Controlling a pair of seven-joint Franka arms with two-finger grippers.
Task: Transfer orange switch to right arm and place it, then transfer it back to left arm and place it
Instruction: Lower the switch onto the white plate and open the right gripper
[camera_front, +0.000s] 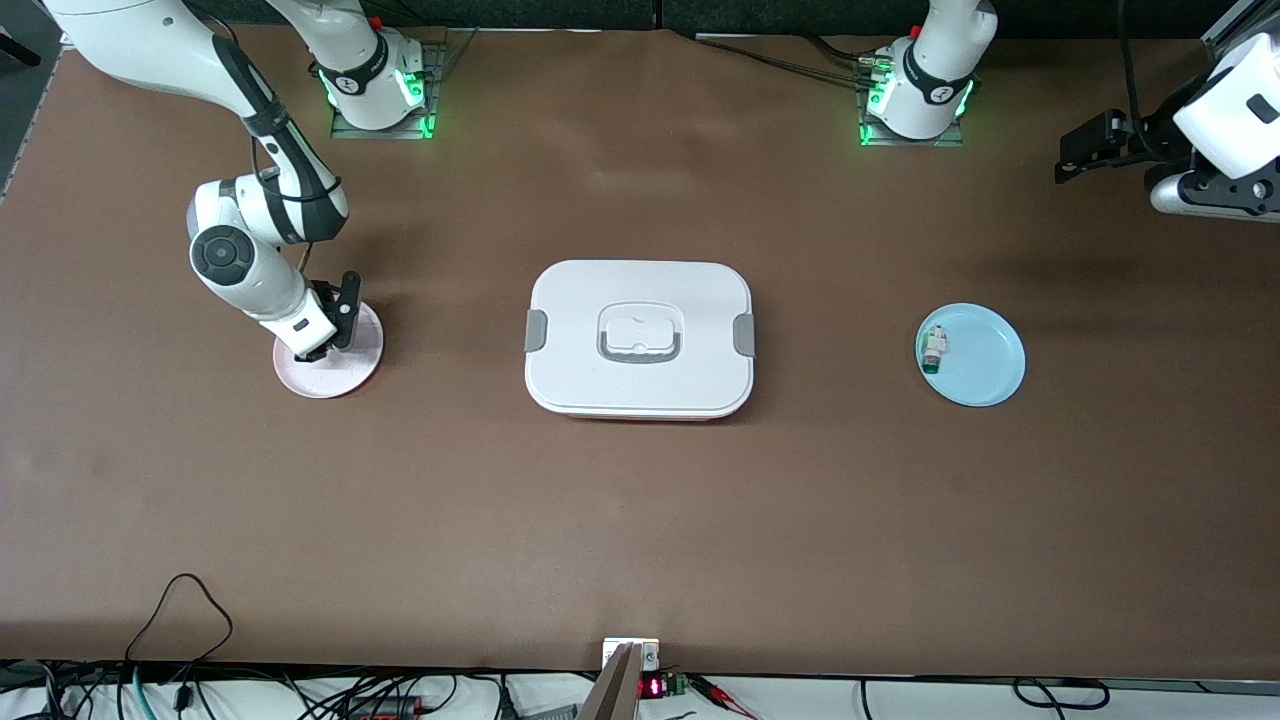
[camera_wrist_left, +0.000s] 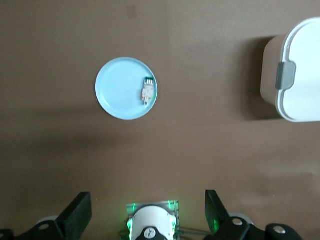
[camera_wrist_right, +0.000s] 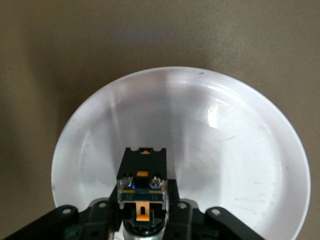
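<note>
My right gripper (camera_front: 318, 345) is down on a pale pink plate (camera_front: 345, 378) toward the right arm's end of the table. In the right wrist view its fingers (camera_wrist_right: 172, 200) are opening on both sides of the orange switch (camera_wrist_right: 143, 167), a small black part with orange marks and a silvery end, which rests on the plate (camera_wrist_right: 240, 150). The front view hides the switch under the hand. The white lidded box (camera_front: 640, 340) sits mid-table. My left gripper (camera_front: 1085, 150) waits high over the left arm's end of the table, open and empty (camera_wrist_left: 148, 205).
A light blue plate (camera_front: 990, 375) sits toward the left arm's end and holds a small white component with a green end (camera_front: 934, 350). Both show in the left wrist view, the plate (camera_wrist_left: 117, 97) and the component (camera_wrist_left: 147, 90), with the box's end (camera_wrist_left: 300, 70).
</note>
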